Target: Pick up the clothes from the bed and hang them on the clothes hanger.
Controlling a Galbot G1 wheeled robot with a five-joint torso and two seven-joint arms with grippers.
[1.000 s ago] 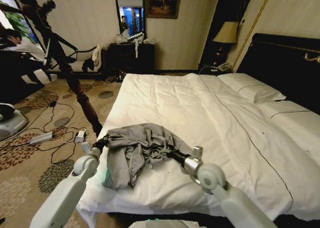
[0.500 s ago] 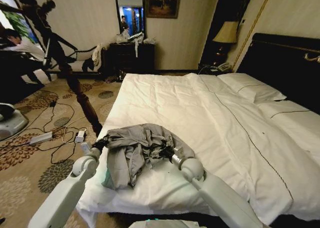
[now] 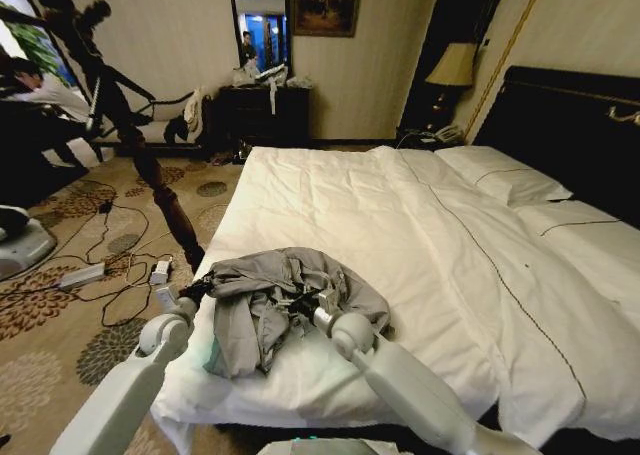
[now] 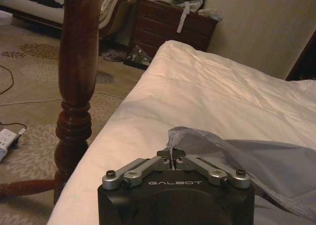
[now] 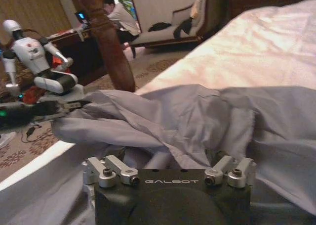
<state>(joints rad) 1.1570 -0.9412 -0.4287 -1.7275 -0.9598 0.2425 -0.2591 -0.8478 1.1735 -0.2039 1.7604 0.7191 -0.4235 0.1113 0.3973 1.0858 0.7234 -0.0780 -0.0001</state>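
Right arm change over the last second: its wrist has swung inward across the white-duveted bed [image 3: 400,235] and now sits against the near side of the thin, wrinkled mid-grey collared garment [image 3: 285,295], where earlier it lay off to the garment's far right. Right gripper [image 3: 322,305] is pushed into the folds. Left gripper [image 3: 190,290] has barely shifted; it stays at the garment's left edge by the mattress corner.

Judgement: both ends of the heap are now engaged, so the pick-up stage is close to a lift; no hanging is under way.

Left wrist view: left gripper [image 4: 171,160] has its fingers drawn fully together, with a corner of grey cloth [image 4: 247,158] pinched between the tips. A dark turned-wood post [image 4: 79,81] stands just beside the bed edge, beyond the fingers.

Right wrist view: right gripper [image 5: 170,168] has its fingers spread wide, cloth [image 5: 187,121] bunched between and ahead of them, nothing clamped yet. Past the fingers this view also catches the left gripper holding the far corner, which the head view also shows.
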